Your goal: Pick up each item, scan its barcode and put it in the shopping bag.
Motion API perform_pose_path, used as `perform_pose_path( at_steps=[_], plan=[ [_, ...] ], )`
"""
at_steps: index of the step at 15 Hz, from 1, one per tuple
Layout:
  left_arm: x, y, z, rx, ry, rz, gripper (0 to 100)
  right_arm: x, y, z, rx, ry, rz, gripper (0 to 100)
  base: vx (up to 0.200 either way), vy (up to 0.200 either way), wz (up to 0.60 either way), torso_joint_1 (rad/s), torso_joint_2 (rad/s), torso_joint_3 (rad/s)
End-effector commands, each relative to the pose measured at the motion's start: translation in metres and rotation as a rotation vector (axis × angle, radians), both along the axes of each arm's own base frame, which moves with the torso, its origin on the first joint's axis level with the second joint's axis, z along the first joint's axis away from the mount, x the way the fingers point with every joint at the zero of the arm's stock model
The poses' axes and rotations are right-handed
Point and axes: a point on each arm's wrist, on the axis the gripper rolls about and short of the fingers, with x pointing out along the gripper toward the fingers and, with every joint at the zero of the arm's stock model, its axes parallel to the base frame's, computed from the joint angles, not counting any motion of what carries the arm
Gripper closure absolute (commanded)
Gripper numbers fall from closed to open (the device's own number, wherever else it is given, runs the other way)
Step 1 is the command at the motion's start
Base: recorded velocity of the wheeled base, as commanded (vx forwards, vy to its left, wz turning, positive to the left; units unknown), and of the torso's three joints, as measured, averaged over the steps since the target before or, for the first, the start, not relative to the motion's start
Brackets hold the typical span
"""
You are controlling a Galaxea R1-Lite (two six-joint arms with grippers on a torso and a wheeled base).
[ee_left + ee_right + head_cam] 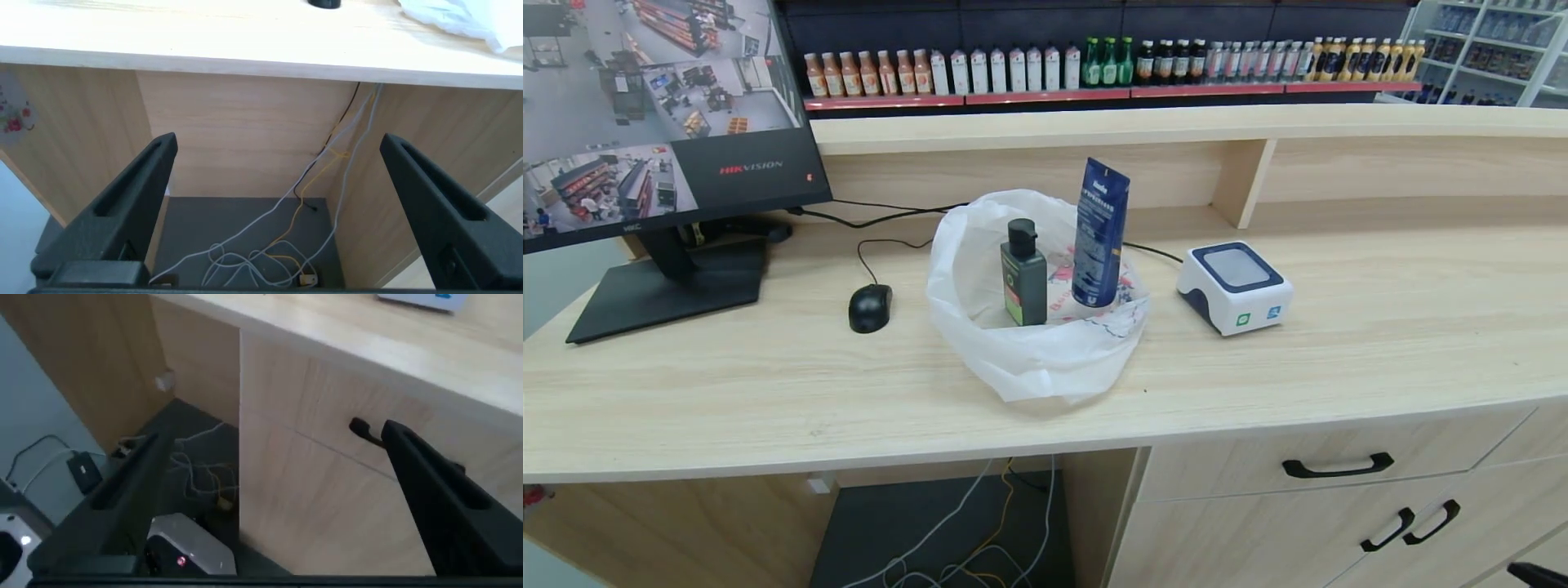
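The white plastic shopping bag [1029, 327] is sitting open in the middle of the counter [768, 384], its rim rolled down and some red print showing on the inside. Two items are standing upright in it. One is a dark green bottle [1023, 273] with a black flip cap and a label showing red. Just beside it, at its 3 o'clock, is a taller blue tube [1100, 237], standing with its crimped end up. I cannot tell whether the two are touching.

At the bag's 3 o'clock a white scanner [1235, 286] with a dark-framed window is resting on the pale wood. At its 9 o'clock a black mouse [870, 308] is lying, and at 10 o'clock a monitor [645, 114] is showing camera feeds. At 12 o'clock, beyond the raised ledge, a red-edged shelf of bottles [1094, 65] is running along the wall.

The left gripper [278, 147] is hanging below the counter's edge with its jaws spread wide and holding nothing, facing the cables [327, 188] in the kneehole. The right gripper [274, 437] is likewise gaping wide and holding nothing, facing a drawer handle [366, 431].
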Motion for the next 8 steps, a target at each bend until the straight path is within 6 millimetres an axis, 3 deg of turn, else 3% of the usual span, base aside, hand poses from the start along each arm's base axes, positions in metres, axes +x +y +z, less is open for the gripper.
perform_pose_path(
  at_steps=[1,5,8],
  plan=[
    [0.000,0.000,0.000,-0.001,0.000,0.001,0,-0.019,-0.017,-0.013,0.060,-0.079,0.031,0,0.000,0.000,0.00,0.000,0.00,0.000],
    [0.000,0.000,0.000,-0.004,0.000,0.001,0,-0.027,-0.023,-0.021,0.040,-0.094,0.031,0,0.000,0.000,0.00,0.000,0.00,0.000],
    [0.000,0.000,0.000,-0.003,0.000,0.001,0,-0.027,-0.020,-0.022,0.054,0.015,0.104,0,0.000,0.000,0.00,0.000,0.00,0.000]
  ],
)
